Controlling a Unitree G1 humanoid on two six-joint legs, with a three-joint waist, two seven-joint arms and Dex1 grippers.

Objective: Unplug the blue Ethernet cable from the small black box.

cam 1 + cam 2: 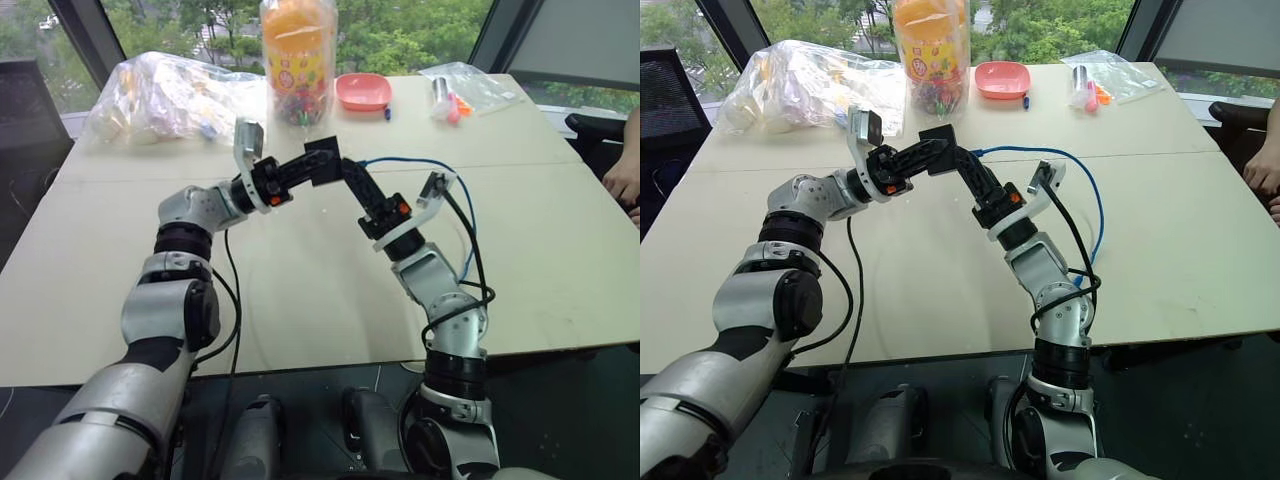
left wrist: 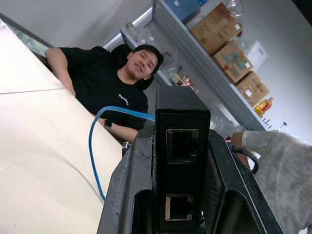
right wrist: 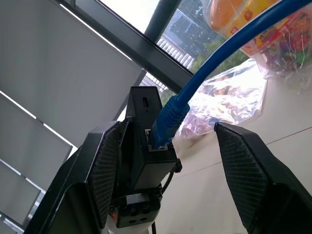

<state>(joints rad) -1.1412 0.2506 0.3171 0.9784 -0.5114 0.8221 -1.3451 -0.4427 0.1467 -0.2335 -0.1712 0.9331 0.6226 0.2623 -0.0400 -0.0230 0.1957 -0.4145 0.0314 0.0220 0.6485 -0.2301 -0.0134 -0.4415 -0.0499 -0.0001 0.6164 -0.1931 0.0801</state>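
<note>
My left gripper (image 1: 318, 166) is shut on the small black box (image 1: 322, 160) and holds it up over the middle of the table. In the left wrist view the box (image 2: 181, 109) sits between both fingers, with two empty ports facing the camera. The blue Ethernet cable (image 1: 420, 162) is plugged into the box's far side. From there it arcs right and drops behind my right arm. My right gripper (image 3: 169, 126) is open, its fingers (image 3: 105, 161) standing on either side of the box (image 3: 146, 146) and the blue plug (image 3: 163, 124). The finger away from the box stands clear of the plug.
At the table's far edge stand a tall clear jar of colourful pieces (image 1: 298, 60), a pink bowl (image 1: 362, 92) and clear plastic bags (image 1: 170, 95). A person's hand (image 1: 625, 175) rests at the right edge, and a seated person (image 2: 122, 83) appears in the left wrist view.
</note>
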